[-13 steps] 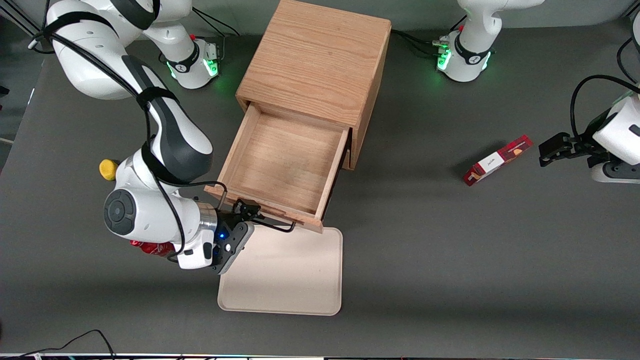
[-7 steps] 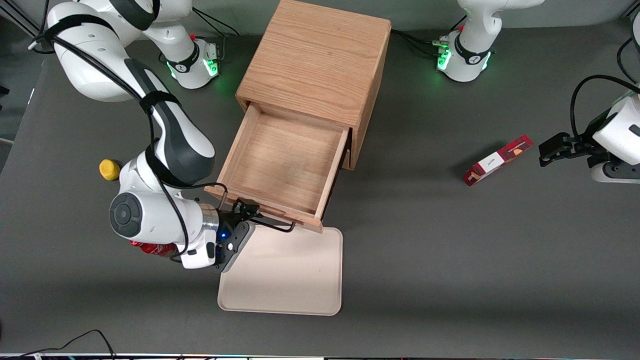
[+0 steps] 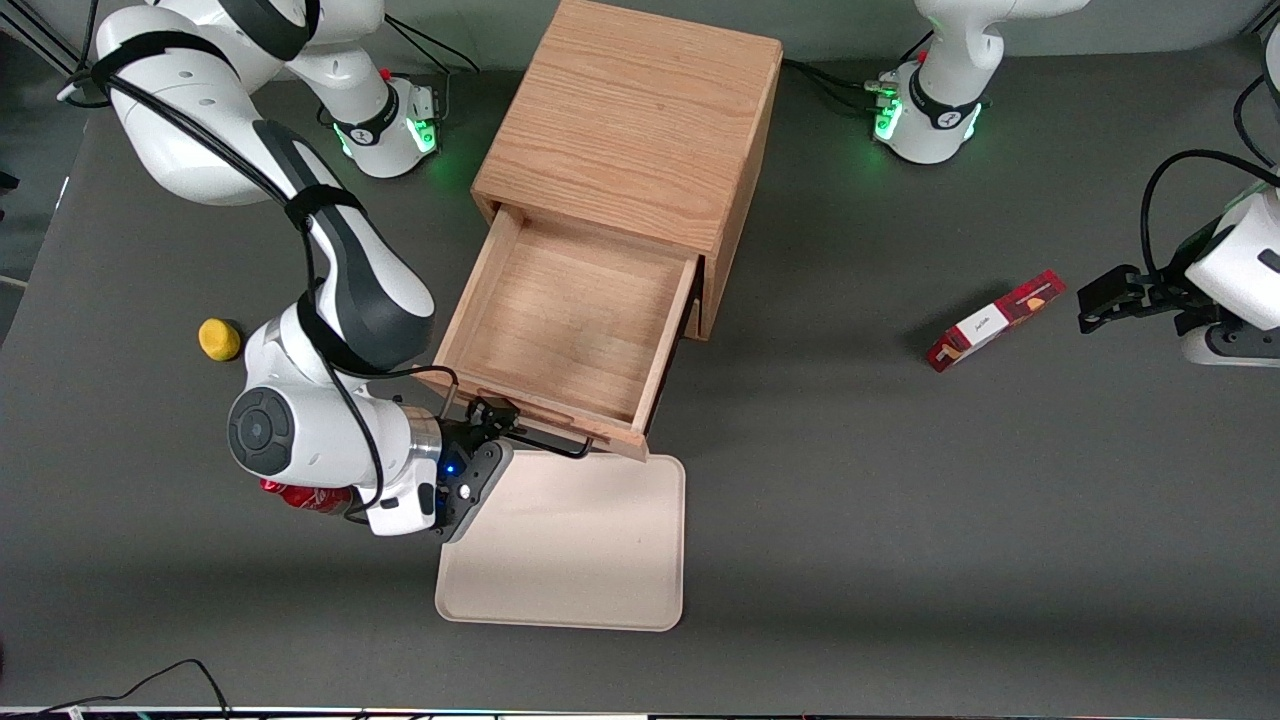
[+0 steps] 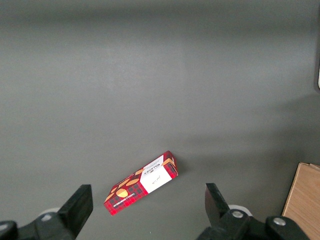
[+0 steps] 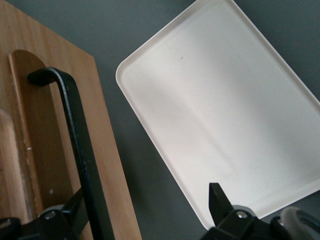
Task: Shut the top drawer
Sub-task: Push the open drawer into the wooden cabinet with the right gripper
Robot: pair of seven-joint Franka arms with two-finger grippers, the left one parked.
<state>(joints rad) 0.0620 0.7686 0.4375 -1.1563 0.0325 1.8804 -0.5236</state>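
On the bench (image 3: pixel 900 520), the oak cabinet (image 3: pixel 630 120) hadn't budged vs. 1 s ago. The top drawer (image 3: pixel 570 310) was still pulled well out toward the front cam and looked empty, but its front edge had crept a little toward the cabinet. The strip of drawer front that had overlapped the tray (image 3: pixel 570 550) now sat about level w/ the tray's cabinet-side rim, so more of that rim showed. My read: the push had started and was working, but most of the travel was left, so early in the closing stroke.

The right arm's wrist and forearm had shifted toward the cabinet along w/ the drawer. The end effector (image 3: pixel 492 418) sat right at the drawer front, above the tray's corner toward the working arm's end. In the wrist cam the end effector (image 5: pixel 147 192) was spread wide and gripping nothing: one finger was up beside the black wire handle (image 5: pixel 75 135) and the other stood over the tray. I couldn't confirm which surface was actually taking the push, handle or wood.

Small stuff hadn't moved: red-and-white box (image 3: pixel 993 320) toward the parked arm's end, yellow item (image 3: pixel 219 338) and a red item (image 3: pixel 300 496) half hidden under the working wrist.

Risk as I judged it: the drawer sat at an angle to the bench edge, so an off-axis push could've let the finger slip off.
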